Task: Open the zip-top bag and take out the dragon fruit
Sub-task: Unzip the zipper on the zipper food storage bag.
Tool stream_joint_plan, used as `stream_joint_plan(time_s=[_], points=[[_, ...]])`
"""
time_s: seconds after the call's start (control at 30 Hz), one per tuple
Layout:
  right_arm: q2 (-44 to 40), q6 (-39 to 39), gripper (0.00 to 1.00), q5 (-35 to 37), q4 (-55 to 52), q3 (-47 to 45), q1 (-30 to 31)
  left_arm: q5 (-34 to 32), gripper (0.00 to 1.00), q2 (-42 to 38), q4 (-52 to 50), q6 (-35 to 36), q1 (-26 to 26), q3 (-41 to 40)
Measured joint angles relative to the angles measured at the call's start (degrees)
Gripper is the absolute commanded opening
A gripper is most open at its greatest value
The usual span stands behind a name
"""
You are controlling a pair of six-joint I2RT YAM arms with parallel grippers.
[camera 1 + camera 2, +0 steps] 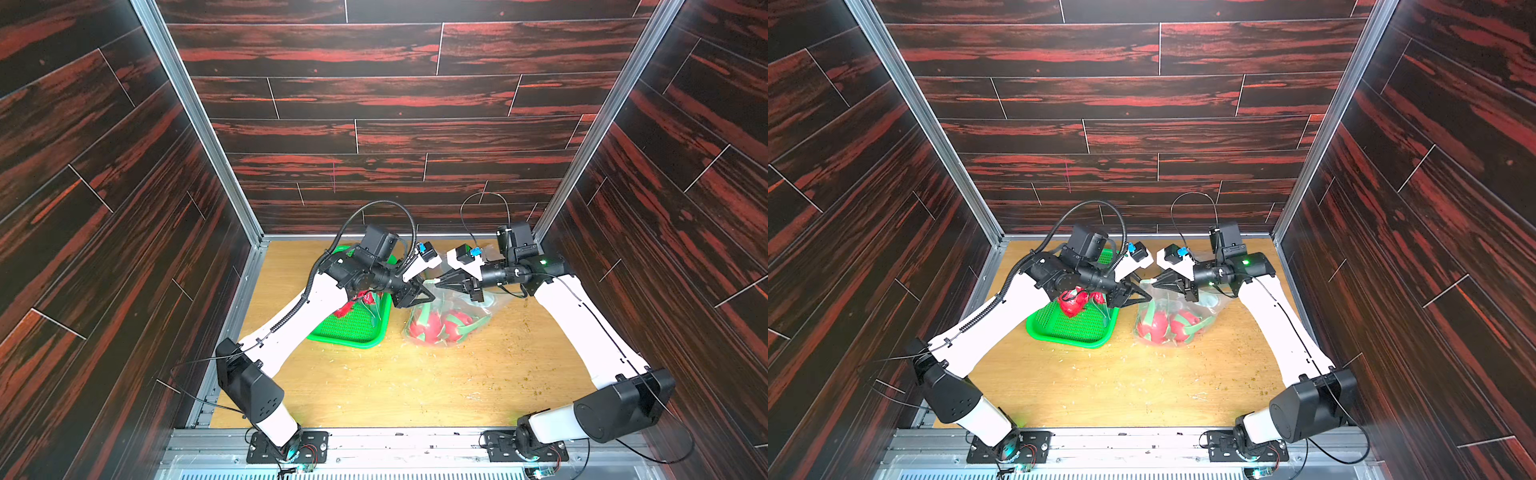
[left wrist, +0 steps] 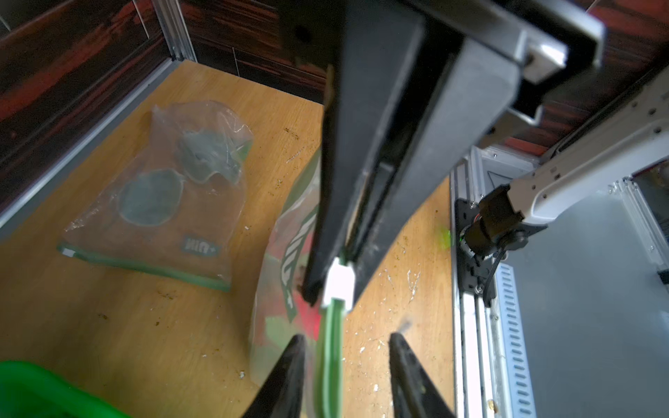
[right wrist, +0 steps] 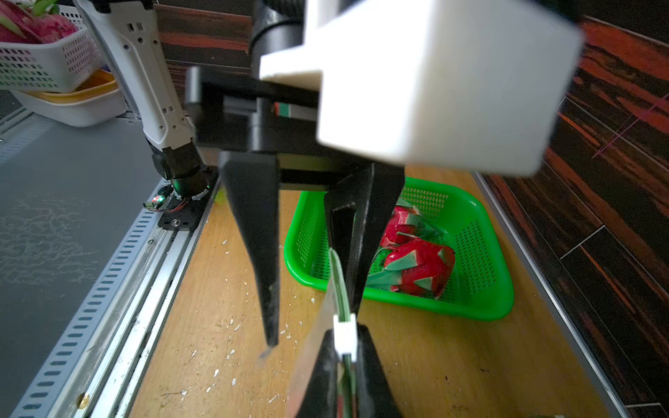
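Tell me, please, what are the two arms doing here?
Both arms are working at the zip of the bag. The right gripper is shut on the white slider. The left gripper is open, with the green zip strip between its fingers. Two dragon fruits show inside the bag, and two more fruits lie in the green basket beside it.

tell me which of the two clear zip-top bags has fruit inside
The upright clear zip-top bag pinched at its top by the right gripper: red dragon fruit show through it. The other bag lies flat and empty.
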Motion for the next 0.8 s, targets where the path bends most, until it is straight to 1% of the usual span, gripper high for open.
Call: stream_joint_plan(time_s=[0.03,0.07,0.1,0.13,0.17,0.2,0.3,0.57,0.6,0.7,0.73,0.8], points=[[-0.09,-0.2,0.0,0.0,-0.17,-0.02,0.0,-0.09,0.18,0.0,0.22,-0.15,0.0,-0.04],[-0.13,-0.33,0.05,0.0,-0.33,0.0,0.0,-0.11,0.13,-0.02,0.55,-0.26,0.0,-0.04],[-0.13,-0.44,0.15,0.0,-0.48,0.0,0.0,-0.09,0.07,-0.02,0.9,-0.39,0.0,-0.04],[-0.13,-0.55,0.23,-0.04,-0.7,-0.02,0.0,-0.09,0.02,-0.07,1.18,-0.33,0.04,-0.04],[-0.13,-0.39,0.27,-0.24,-0.85,0.0,0.0,-0.09,0.0,-0.09,1.18,-0.46,0.07,-0.04],[-0.15,-0.57,0.28,-0.63,-0.81,0.04,0.0,-0.09,0.0,-0.09,1.03,-0.15,0.04,-0.04],[-0.44,-0.79,0.3,-1.73,-0.83,0.17,0.13,-0.04,0.0,-0.09,0.98,-0.39,0.02,-0.07],[-0.46,-0.83,0.29,-2.36,-1.75,1.38,0.85,0.13,0.0,-0.09,0.98,-0.81,0.0,-0.07],[-0.46,-0.83,0.28,-2.34,-1.97,1.55,0.9,0.13,0.0,-0.09,0.98,-0.81,0.0,-0.07],[-0.28,-1.4,0.16,-2.27,-2.82,2.21,0.94,0.11,0.0,-0.09,0.98,-0.83,0.0,-0.07],[-0.24,-1.38,0.16,-2.19,-3.13,2.43,0.94,0.11,0.0,-0.09,0.96,-0.83,0.0,-0.07],[-0.17,-1.18,0.24,-1.9,-3.61,2.8,0.94,0.11,0.0,-0.11,0.96,-0.81,-0.04,-0.07]])
